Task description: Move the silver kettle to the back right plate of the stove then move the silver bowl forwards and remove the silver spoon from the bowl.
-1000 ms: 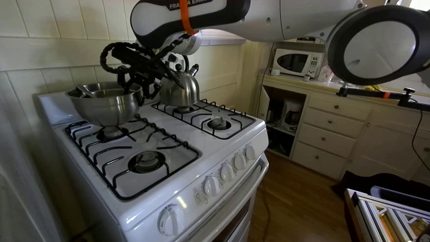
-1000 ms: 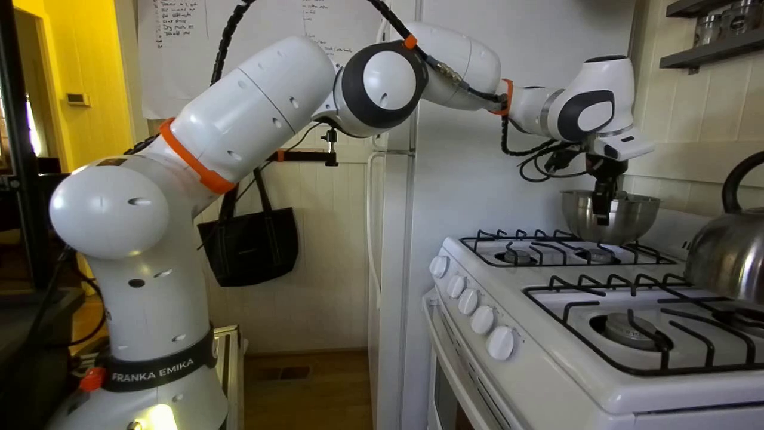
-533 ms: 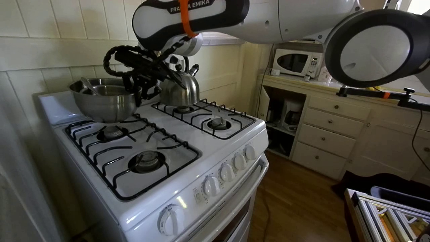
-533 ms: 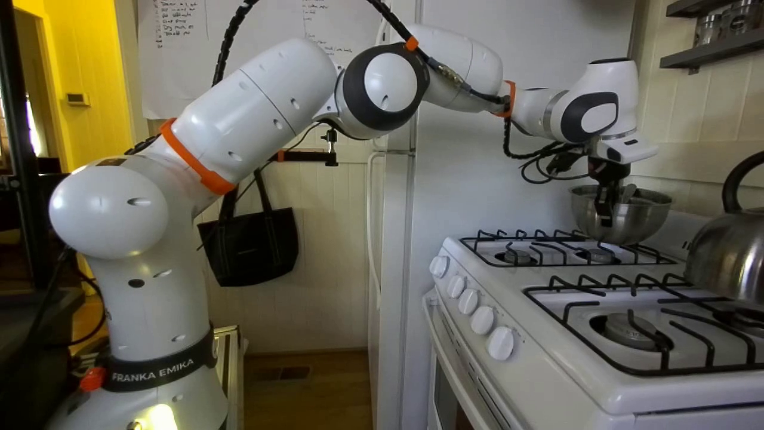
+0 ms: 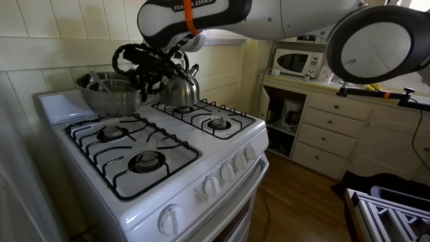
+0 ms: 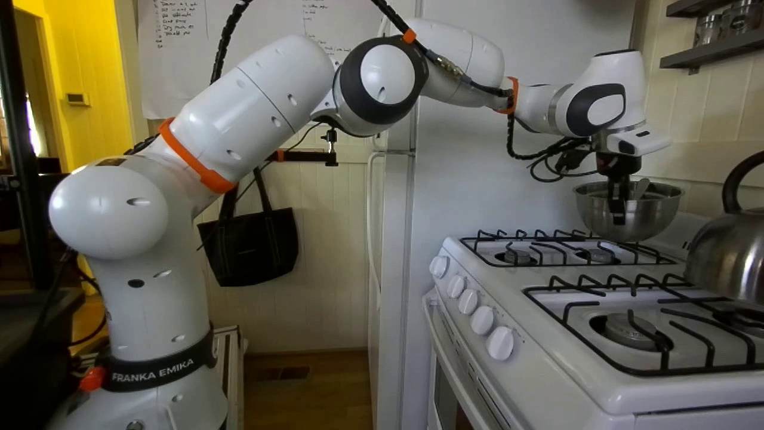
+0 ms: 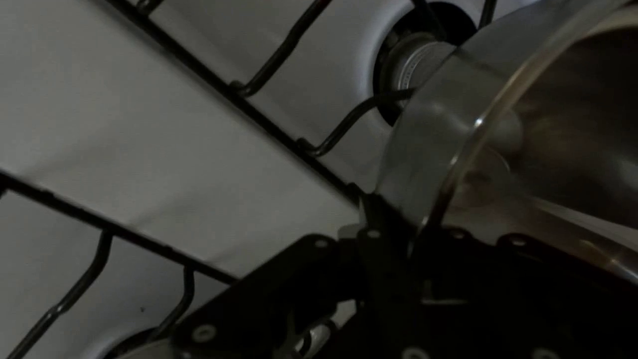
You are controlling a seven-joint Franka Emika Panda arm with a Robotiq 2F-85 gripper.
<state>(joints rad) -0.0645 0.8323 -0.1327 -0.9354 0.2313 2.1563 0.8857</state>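
The silver bowl (image 5: 111, 102) is over the back left burner, where I cannot tell whether its base touches the grate. My gripper (image 7: 398, 227) is shut on the bowl's rim, one finger inside and one outside, in the dark wrist view. In an exterior view the gripper (image 6: 618, 214) points down at the bowl's right edge. Inside the bowl leans the silver spoon (image 5: 99, 81), its handle rising above the rim. The silver kettle (image 5: 183, 90) stands upright on the back right burner, partly hidden behind the gripper. All this is on the white stove (image 5: 216, 151).
The front left burner (image 5: 147, 161) and front right burner (image 5: 219, 123) have raised black grates. A panelled wall (image 5: 37, 53) rises right behind the stove, and a white fridge (image 6: 513, 179) stands beside it. Dark shelves (image 6: 710, 55) hang above.
The jaws have closed on the rim. Gripper and bowl have moved together towards the stove's back and a little to the right, uncovering more of the back left burner. The kettle has stayed put.
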